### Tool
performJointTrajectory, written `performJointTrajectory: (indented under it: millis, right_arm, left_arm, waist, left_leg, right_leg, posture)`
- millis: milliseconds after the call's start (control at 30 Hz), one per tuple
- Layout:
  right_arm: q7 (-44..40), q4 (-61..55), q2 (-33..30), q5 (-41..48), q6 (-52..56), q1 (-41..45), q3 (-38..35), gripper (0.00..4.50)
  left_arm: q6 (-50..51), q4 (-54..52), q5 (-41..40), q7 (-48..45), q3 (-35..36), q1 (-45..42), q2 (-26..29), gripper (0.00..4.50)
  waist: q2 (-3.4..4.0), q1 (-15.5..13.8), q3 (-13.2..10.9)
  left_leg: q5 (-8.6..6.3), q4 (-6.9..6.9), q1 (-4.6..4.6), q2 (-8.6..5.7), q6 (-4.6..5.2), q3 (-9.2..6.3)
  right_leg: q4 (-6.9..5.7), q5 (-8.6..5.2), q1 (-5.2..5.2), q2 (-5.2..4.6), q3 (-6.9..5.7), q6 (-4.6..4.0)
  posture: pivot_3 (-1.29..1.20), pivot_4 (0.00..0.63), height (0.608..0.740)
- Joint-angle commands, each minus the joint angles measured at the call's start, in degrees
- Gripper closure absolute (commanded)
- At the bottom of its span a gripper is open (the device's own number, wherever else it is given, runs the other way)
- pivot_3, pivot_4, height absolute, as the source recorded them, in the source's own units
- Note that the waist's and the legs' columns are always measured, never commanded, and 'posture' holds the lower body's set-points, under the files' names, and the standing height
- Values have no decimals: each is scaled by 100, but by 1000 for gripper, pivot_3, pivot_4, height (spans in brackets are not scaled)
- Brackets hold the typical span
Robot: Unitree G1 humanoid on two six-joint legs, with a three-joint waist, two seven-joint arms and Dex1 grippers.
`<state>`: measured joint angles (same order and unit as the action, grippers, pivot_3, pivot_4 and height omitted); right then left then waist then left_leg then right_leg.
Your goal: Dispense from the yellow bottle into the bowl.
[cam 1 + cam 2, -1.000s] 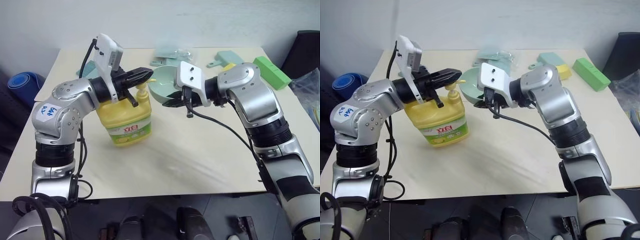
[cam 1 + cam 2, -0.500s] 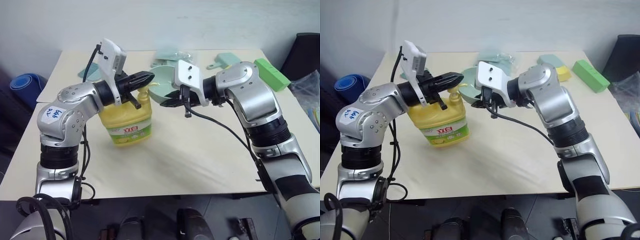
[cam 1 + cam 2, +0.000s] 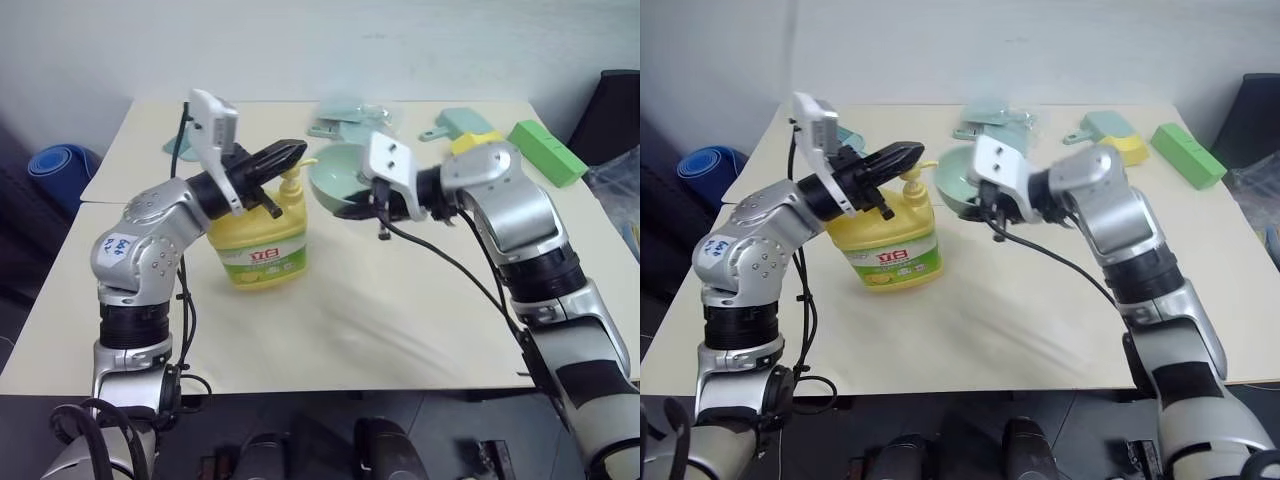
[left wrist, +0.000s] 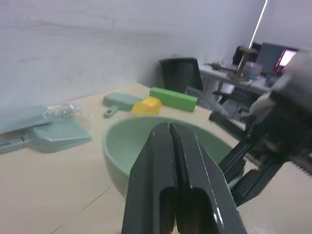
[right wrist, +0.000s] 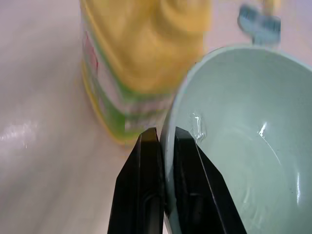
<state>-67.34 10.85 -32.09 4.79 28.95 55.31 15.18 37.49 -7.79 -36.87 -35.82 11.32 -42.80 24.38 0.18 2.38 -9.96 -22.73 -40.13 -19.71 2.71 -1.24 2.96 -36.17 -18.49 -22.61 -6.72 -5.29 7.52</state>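
Compared with a second ago, your right gripper point(image 3: 352, 203) has carried the bowl point(image 3: 338, 176) lower and toward the right of the frame. The bowl now hangs just beside the pump spout of the yellow bottle point(image 3: 262, 240), a touch below the nozzle. The bowl also sits more level than before, when it tipped toward the camera. Your left gripper point(image 3: 296, 152) has barely shifted. Its black fingers point(image 4: 170, 180) are pressed together, and it hovers just above the pump head, pointing toward the bowl.

The right gripper's fingers point(image 5: 146, 190) are clamped on the bowl's rim, one inside the wall and one outside. The yellow bottle stands upright on the cream table point(image 3: 400, 300), left of centre, label facing you. The bowl is held clear of the tabletop at centre frame.

Behind the bowl, toward the upper middle, lie mint-green dustpans in clear wrapping point(image 3: 345, 118). Further right sit another mint-green dustpan point(image 3: 455, 122), a small yellow block point(image 3: 470, 141) partly hidden by your right arm, and a bright green block point(image 3: 545, 150). A blue roll point(image 3: 62, 165) lies off the table at the left edge.
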Motion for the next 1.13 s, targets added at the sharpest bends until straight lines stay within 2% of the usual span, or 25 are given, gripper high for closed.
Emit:
performJointTrajectory:
  millis: [33, 133, 267, 367, 433, 500, 533, 667, 700, 767, 800, 867, 933, 1000, 1133]
  right_arm:
    - [285, 512, -59, 22, -839, -360, -360, 4500]
    - [508, 1266, -112, -183, -1874, -783, -360, 4500]
    - [796, 2337, -179, -541, -3312, -1170, -306, 4500]
    - [847, 2899, -144, -524, -4026, -1356, -424, 4500]
    - [713, 3026, -95, -257, -3981, -1449, -612, 4500]
    - [749, 3096, -88, -172, -4222, -1537, -753, 3880]
    - [768, 3095, -100, -171, -4283, -1576, -787, 3730]
    - [464, 2439, -135, 451, -4694, -2047, -1243, 2482]
    - [400, 2287, -145, 580, -4709, -2148, -1328, 2135]
    - [256, 1797, -202, 916, -4537, -2466, -1515, 1763]
    - [170, 1384, -263, 1164, -4292, -2758, -1629, 1328]
    - [19, 498, -408, 1573, -3943, -3533, -1821, 840]
    - [-88, -228, -587, 1652, -3958, -4488, -1909, 106]
    - [-124, -595, -701, 1595, -4102, -5050, -1945, 45]
    - [50, -815, -733, 1364, -4443, -5657, -2013, 45]
  left_arm:
    - [-430, -627, -393, -753, 276, 229, 340, 4448]
    - [-1037, -806, 162, -1514, -73, 1011, 922, 4448]
    - [-1502, -1049, 543, -2032, -429, 1942, 1355, 4448]
    - [-1916, -1149, 830, -2246, -629, 2500, 1502, 4448]
    - [-1981, -1171, 815, -2250, -644, 2717, 1476, 4448]
    - [-2068, -1087, 841, -2195, -614, 2891, 1425, 4500]
    - [-2074, -1060, 819, -2175, -588, 2961, 1406, 4500]
    - [-2347, -1007, 942, -2142, -504, 3545, 1403, 3720]
    - [-2381, -1012, 935, -2135, -470, 3651, 1403, 3393]
    - [-2556, -983, 1022, -2151, -403, 3922, 1443, 3057]
    - [-2741, -952, 1130, -2224, -386, 4161, 1491, 2686]
    - [-3141, -907, 1545, -2022, -338, 4663, 1477, 2250]
    - [-3959, -602, 2052, -1832, -278, 5109, 1384, 2201]
    - [-4442, -379, 2274, -1712, -210, 5335, 1311, 2201]
    - [-4627, -251, 2389, -1558, -146, 5653, 1268, 2201]
  waist:
    - [0, 17, -1]
    - [3, 99, -2]
    - [1, 121, -6]
    - [12, 109, -13]
    - [12, 91, -14]
    - [12, 66, -14]
    - [12, 47, -14]
    - [13, 34, -14]
    - [14, 34, -14]
    - [16, 32, -16]
    - [16, 23, -16]
    - [18, -34, -14]
    - [20, -125, -14]
    - [17, -210, -16]
    - [17, -256, -16]
  left_leg:
    - [0, 1, -12, 0, 0, -1]
    - [0, 11, -17, 0, 0, -1]
    - [0, 12, -27, 0, 1, -1]
    - [0, 1, -36, 4, 0, -1]
    - [3, -5, -36, 5, -4, 0]
    - [4, -11, -38, 9, -6, -5]
    - [4, -12, -38, 9, -5, -6]
    - [4, -11, -40, 8, -5, -13]
    - [4, -7, -40, 8, -5, -13]
    - [4, -3, -40, 9, -5, -16]
    - [4, -3, -43, 9, -5, -18]
    - [4, -4, -41, 11, -5, -19]
    - [4, -1, -39, 11, -5, -20]
    - [3, 3, -40, 9, -4, -15]
    - [7, -15, -33, 5, 3, 12]
  right_leg:
    - [3, 0, -11, 0, -2, 0]
    - [8, 0, -17, 0, -8, 0]
    - [22, 0, -18, 2, -15, 0]
    - [24, 0, -20, 1, -17, 0]
    - [23, 0, -19, 1, -14, 0]
    - [20, 0, -18, 2, -16, 0]
    - [18, 0, -18, 2, -16, 0]
    - [19, 0, -18, 1, -20, 0]
    - [20, 0, -18, 1, -22, 0]
    - [20, 0, -19, 2, -26, 0]
    - [22, 0, -19, 1, -29, 0]
    - [20, 0, -18, 1, -29, 0]
    - [22, 0, -15, 2, -30, 0]
    - [33, 0, -14, 2, -33, 0]
    - [57, 2, 6, 0, -12, -7]
  posture:
    - [0, 150, 740]
    - [0, 150, 740]
    - [0, 150, 740]
    - [0, 150, 740]
    - [0, 150, 740]
    - [0, 150, 740]
    - [0, 150, 740]
    - [0, 150, 740]
    - [0, 150, 740]
    - [0, 150, 740]
    - [0, 150, 740]
    - [0, 150, 740]
    - [0, 150, 740]
    - [0, 150, 740]
    - [0, 150, 740]
